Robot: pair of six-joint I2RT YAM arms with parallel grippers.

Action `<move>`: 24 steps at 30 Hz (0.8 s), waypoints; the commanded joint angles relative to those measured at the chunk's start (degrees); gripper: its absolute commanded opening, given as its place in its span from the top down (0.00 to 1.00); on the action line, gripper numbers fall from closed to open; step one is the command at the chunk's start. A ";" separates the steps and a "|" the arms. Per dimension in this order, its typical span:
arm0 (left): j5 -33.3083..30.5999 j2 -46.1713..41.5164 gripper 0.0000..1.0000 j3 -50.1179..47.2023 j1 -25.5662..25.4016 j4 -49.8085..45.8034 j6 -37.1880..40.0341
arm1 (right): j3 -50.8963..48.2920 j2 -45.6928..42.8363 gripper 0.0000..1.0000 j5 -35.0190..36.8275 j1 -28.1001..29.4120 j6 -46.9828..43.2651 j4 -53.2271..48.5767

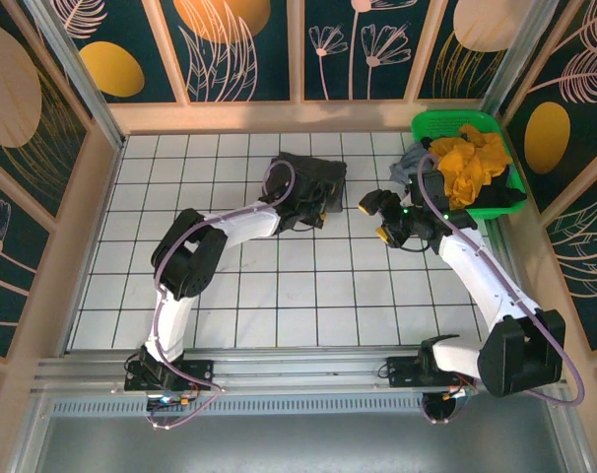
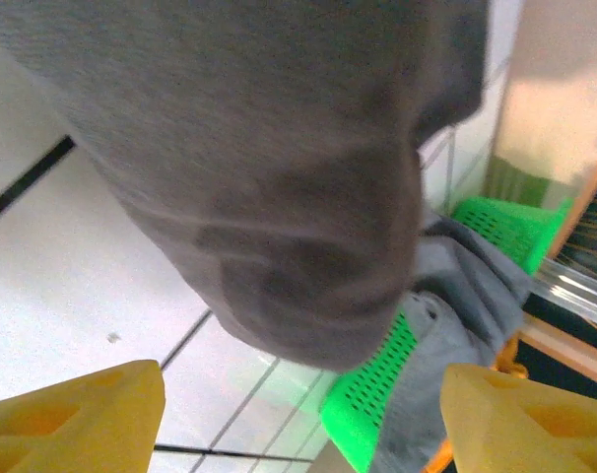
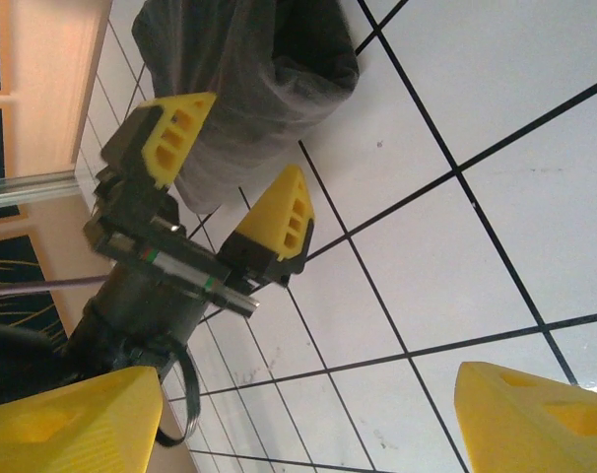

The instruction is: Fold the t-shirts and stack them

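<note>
Top view high, looking down from near side, wrist views close, low, sharing charcoal t-shirt (image 2: 279, 197)

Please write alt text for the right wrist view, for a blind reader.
The left gripper, yellow fingers open, faces a bunched dark grey t-shirt on the white tiled table. The right gripper shows open fingertips at the bottom corners.

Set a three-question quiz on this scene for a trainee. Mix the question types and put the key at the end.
1. True or false: the left gripper and the right gripper are both open.
2. Which t-shirt lies uppermost in the green basket? A black, B mustard-yellow, C white.
3. On what does the dark grey t-shirt lie?
Key: 1 true. 2 B, the mustard-yellow t-shirt. 3 the tiled table.
</note>
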 commanded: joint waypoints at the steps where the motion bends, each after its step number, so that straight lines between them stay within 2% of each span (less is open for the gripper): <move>1: 2.33 5.52 0.27 6.00 0.43 -4.92 -2.04 | 0.43 -0.39 0.22 -0.31 -0.46 -1.30 -1.71; 7: 1.65 12.47 0.30 12.71 1.19 -6.40 -2.81 | -0.77 -1.87 0.22 -0.25 -0.82 -0.91 -1.67; 9: 2.19 14.83 0.36 15.84 1.70 -8.30 -2.27 | -1.27 -2.38 0.22 -0.16 -0.82 -0.72 -1.55; 11: 2.33 16.41 0.46 17.23 2.08 -8.43 -2.08 | -1.77 -2.73 0.22 -0.18 -0.92 -0.50 -1.45; 16: 2.47 17.18 0.95 16.75 3.66 -6.25 -1.88 | -2.35 -3.29 0.22 -0.16 -1.00 -0.10 -1.31; 17: 2.31 16.68 1.00 16.10 4.23 -6.19 -1.62 | -2.40 -3.39 0.22 -0.16 -1.12 -0.09 -1.28; 20: 1.48 13.09 1.00 11.36 7.11 -4.48 0.22 | -2.35 -3.61 0.23 -0.08 -1.30 -0.10 -1.37; 24: 2.43 7.15 1.00 2.67 13.49 -1.72 6.77 | -2.44 -3.58 0.23 -0.33 -1.40 0.03 -1.05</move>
